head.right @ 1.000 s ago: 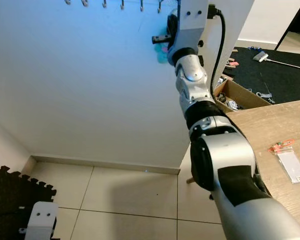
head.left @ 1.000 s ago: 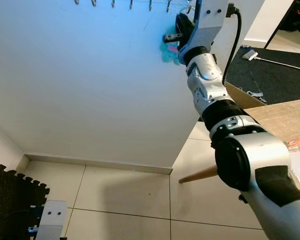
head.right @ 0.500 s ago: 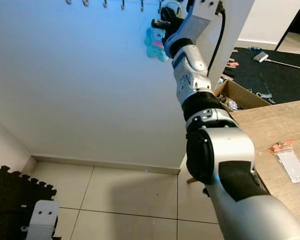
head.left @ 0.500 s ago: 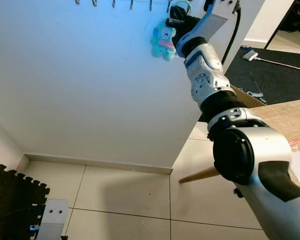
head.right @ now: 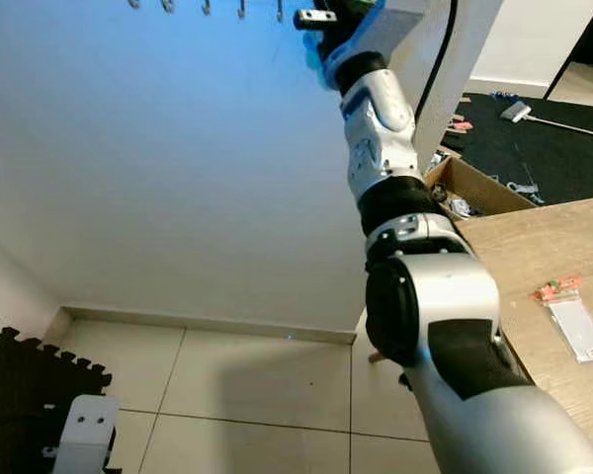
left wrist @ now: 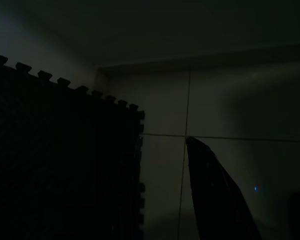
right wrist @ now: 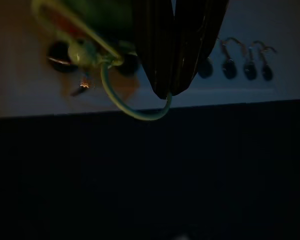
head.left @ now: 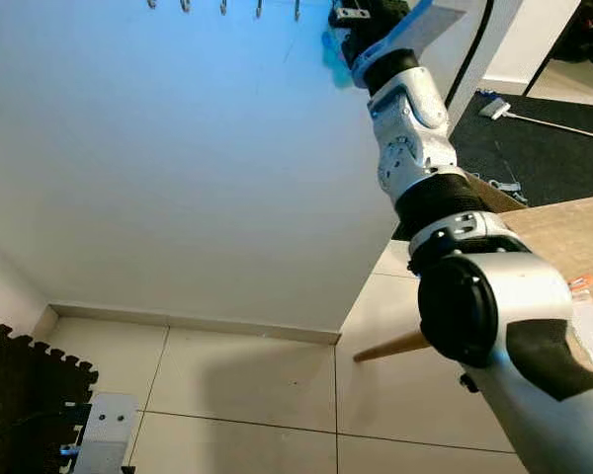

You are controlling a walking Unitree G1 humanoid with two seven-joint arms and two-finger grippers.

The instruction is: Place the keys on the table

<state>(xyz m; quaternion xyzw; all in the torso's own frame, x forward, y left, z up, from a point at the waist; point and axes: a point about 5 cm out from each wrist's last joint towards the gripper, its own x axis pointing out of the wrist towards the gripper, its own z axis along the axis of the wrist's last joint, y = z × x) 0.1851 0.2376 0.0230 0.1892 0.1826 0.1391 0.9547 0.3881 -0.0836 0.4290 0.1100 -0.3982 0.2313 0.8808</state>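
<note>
Right gripper [right wrist: 171, 92] raised to the wall hooks [right wrist: 238, 60], fingers pinched on the keys' ring [right wrist: 135, 112], a thin greenish loop with a blurred charm. Left gripper [left wrist: 215, 200] hangs idle in the dark; finger spread unreadable.

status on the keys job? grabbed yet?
Done: right end effector raised to the wall hooks, fingers shut on the thin green key ring. In hand: lifting the ring away from the hooks. Left: carry it to the light wooden table, release.
</note>
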